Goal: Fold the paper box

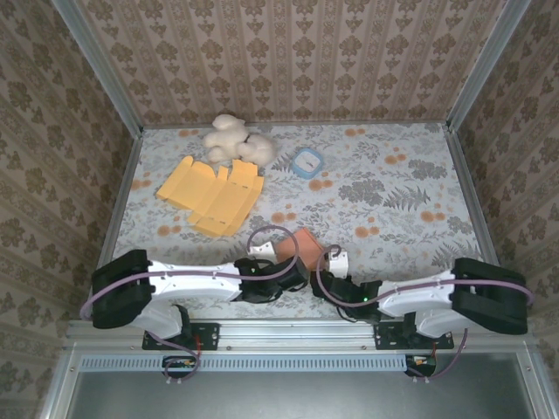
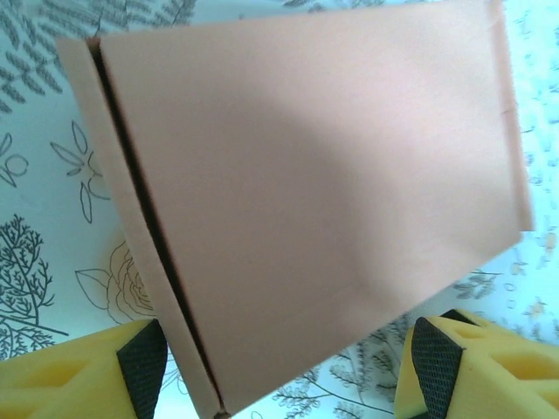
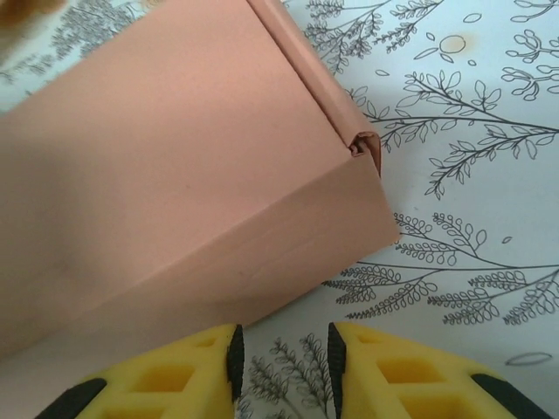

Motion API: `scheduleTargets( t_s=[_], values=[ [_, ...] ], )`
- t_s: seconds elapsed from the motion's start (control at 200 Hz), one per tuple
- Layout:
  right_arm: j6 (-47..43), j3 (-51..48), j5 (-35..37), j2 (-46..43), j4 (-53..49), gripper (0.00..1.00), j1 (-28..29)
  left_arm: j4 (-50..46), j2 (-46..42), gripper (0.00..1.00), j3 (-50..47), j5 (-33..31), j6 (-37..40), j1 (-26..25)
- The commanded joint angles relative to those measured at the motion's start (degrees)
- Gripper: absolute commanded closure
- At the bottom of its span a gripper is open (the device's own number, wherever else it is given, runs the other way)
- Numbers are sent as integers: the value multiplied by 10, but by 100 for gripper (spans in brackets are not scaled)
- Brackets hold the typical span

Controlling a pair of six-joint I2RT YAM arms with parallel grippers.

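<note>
The paper box (image 3: pixel 175 166) is cut off at left.

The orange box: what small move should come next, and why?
Probably the left claw, open and empty, should ease forward and close on the orange box to press its side flap shut: a dark gap shows along that edge, so the fold looks unfinished.

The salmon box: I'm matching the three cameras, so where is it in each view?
Top external: salmon box low centre, near the front edge.
Left wrist: centre, slanting across the frame.
Right wrist: upper left, one corner pointing right.
Shared landmark: the fern-print table cover under it.
</note>
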Motion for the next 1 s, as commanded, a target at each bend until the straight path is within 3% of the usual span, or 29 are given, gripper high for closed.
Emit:
scheduleTargets(
  t_s=[0.0,0.135,0.225,0.28,0.44,0.57,0.715,0.995],
  values=[
    [1,2,-37,-58,-96,66,-19,-32,-34,22,3,-42,41,8],
    [-17,-4,-99,-115,-130,72,-64,-8,-56,20,18,-64,174,49],
    [-16,-13,-132,-146,-132,89,-92,16,-56,19,29,-46,292,104],
    [-8,-20,-141,-163,-130,100,-101,79,-58,19,15,-13,384,137],
    [4,-33,-211,-181,-104,100,-147,303,-59,19,-58,170,589,234],
    [4,-32,-275,-153,-74,100,-194,343,-29,19,-55,264,654,289],
    [15,-36,-327,-103,-15,100,-233,372,26,19,-39,346,689,310],
    [23,-31,-335,-39,34,100,-254,409,113,20,-18,388,682,316]
  ],
)
